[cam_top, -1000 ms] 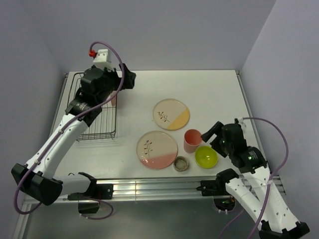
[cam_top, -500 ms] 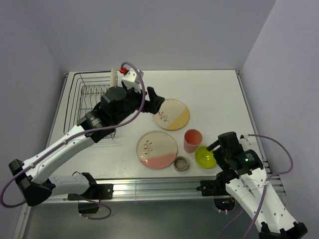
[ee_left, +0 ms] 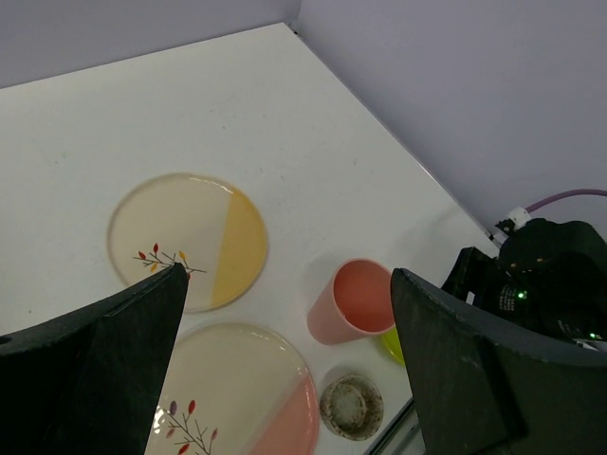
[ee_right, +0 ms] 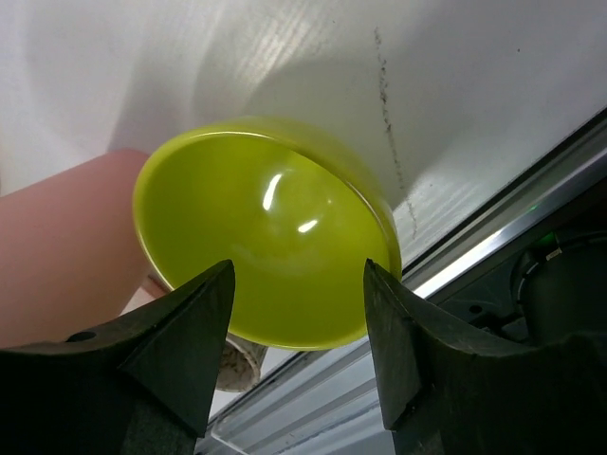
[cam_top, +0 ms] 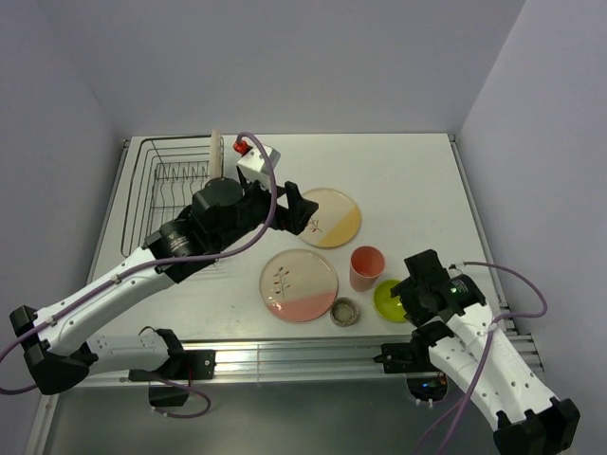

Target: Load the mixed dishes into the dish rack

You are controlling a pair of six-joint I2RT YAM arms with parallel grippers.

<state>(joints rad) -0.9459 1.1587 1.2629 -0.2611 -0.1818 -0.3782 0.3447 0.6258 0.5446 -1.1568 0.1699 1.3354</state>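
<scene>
A cream and yellow plate (cam_top: pixel 329 218) (ee_left: pixel 186 238) and a cream and pink plate (cam_top: pixel 299 284) (ee_left: pixel 230 396) lie flat mid-table. Right of them stand the salmon-pink cup (cam_top: pixel 366 267) (ee_left: pixel 355 301), the tiny grey dish (cam_top: pixel 345 311) (ee_left: pixel 353 406) and the lime-green bowl (cam_top: pixel 387 297) (ee_right: pixel 270 237). A third plate (cam_top: pixel 216 155) stands on edge in the black wire dish rack (cam_top: pixel 161 190). My left gripper (cam_top: pixel 299 210) (ee_left: pixel 289 275) hangs open and empty above the yellow plate's left edge. My right gripper (cam_top: pixel 406 292) (ee_right: pixel 298 270) is open, low over the bowl, its fingers astride the near side.
The cup (ee_right: pixel 66 256) stands right beside the bowl on its left, and the grey dish (ee_right: pixel 232 365) is just in front of it. The metal rail (cam_top: pixel 313 355) at the table's near edge runs close in front of the right gripper. Grey walls enclose the table.
My left arm swung right from the rack to the yellow plate, leaving a plate upright in the rack. My right gripper dropped onto the green bowl and its jaws narrowed.
</scene>
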